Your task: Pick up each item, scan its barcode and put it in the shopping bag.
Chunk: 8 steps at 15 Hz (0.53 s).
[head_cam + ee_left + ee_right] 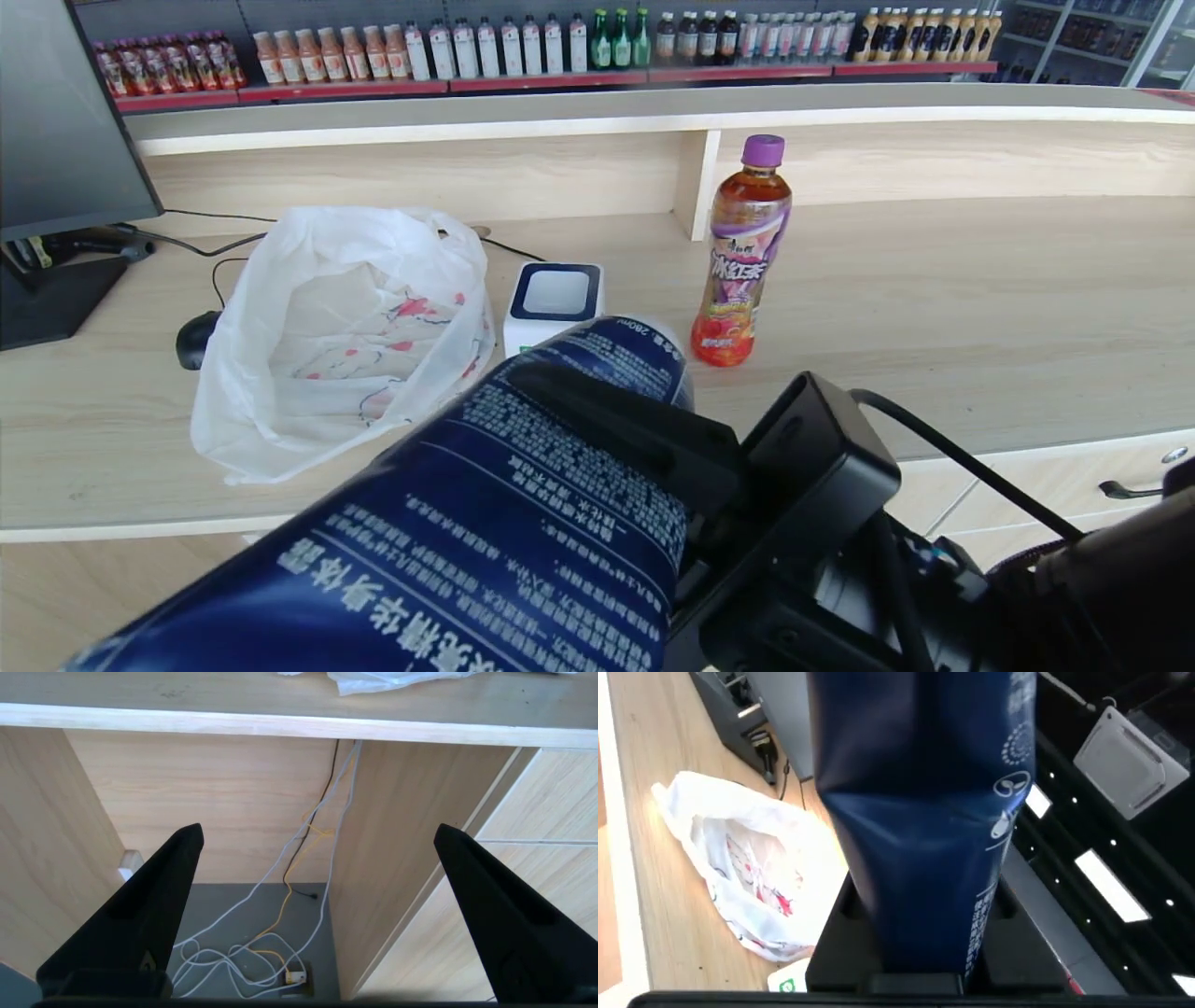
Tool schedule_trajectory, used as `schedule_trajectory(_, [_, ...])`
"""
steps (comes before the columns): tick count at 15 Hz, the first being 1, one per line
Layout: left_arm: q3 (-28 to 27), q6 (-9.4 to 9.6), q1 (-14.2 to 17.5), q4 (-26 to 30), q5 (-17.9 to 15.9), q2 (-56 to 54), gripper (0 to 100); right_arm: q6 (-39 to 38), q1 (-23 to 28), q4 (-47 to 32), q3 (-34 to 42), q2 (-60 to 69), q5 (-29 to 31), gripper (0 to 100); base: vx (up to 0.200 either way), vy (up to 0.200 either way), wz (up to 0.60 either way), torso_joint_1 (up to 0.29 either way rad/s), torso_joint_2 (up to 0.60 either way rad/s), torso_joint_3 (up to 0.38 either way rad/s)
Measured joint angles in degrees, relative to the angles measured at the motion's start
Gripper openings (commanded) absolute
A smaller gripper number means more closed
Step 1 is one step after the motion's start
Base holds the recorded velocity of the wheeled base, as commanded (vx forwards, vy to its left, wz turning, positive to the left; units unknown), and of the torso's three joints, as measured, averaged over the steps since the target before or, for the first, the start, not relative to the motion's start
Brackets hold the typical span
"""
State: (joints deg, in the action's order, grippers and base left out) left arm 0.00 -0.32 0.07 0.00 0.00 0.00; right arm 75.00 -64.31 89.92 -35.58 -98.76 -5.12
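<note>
My right gripper (653,439) is shut on a dark blue tube with white print (485,523), held tilted and raised close in front of the head camera. In the right wrist view the blue tube (924,793) stands between the fingers (836,938). Its far end hangs above the white barcode scanner (555,301) on the counter. The open white shopping bag (345,327) lies to the scanner's left, also seen as the bag (747,868). A tea bottle with a purple cap (745,252) stands upright to the scanner's right. My left gripper (316,835) is open, above and in front of the counter edge.
A monitor (65,112) and a black mouse (196,338) sit at the counter's left. A raised wooden ledge (653,112) runs along the back, with shelves of bottles behind. Cables (280,924) hang under the counter. The counter (980,308) is bare at right.
</note>
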Motion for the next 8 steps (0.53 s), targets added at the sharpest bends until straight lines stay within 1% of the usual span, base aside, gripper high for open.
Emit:
schedule_trajectory(1, [0.00, -0.01, 0.00, 0.00, 0.00, 0.00, 100, -4.30, 0.00, 0.00, 0.15, 0.09, 0.23, 0, 0.000, 0.000, 0.00, 0.000, 0.00, 0.000])
schedule_trajectory(3, [0.00, 0.00, 0.00, 0.00, 0.00, 0.00, 100, -16.43, -0.05, 0.00, 1.18, 0.28, 1.16, 0, 0.000, 0.000, 0.00, 0.000, 0.00, 0.000])
schedule_trajectory(5, [0.00, 0.00, 0.00, 0.00, 0.00, 0.00, 100, -22.37, 0.09, -0.01, 2.76, 0.85, 2.85, 0, 0.000, 0.000, 0.00, 0.000, 0.00, 0.000])
schedule_trajectory(6, [0.00, 0.00, 0.00, 0.00, 0.00, 0.00, 100, -27.37, 0.50, 0.02, 2.77, 1.07, 4.55, 0, 0.000, 0.000, 0.00, 0.000, 0.00, 0.000])
schedule_trajectory(8, [0.00, -0.01, 0.00, 0.00, 0.00, 0.00, 100, -36.27, 2.10, 0.07, 2.24, 1.21, 5.80, 0, 0.000, 0.000, 0.00, 0.000, 0.00, 0.000])
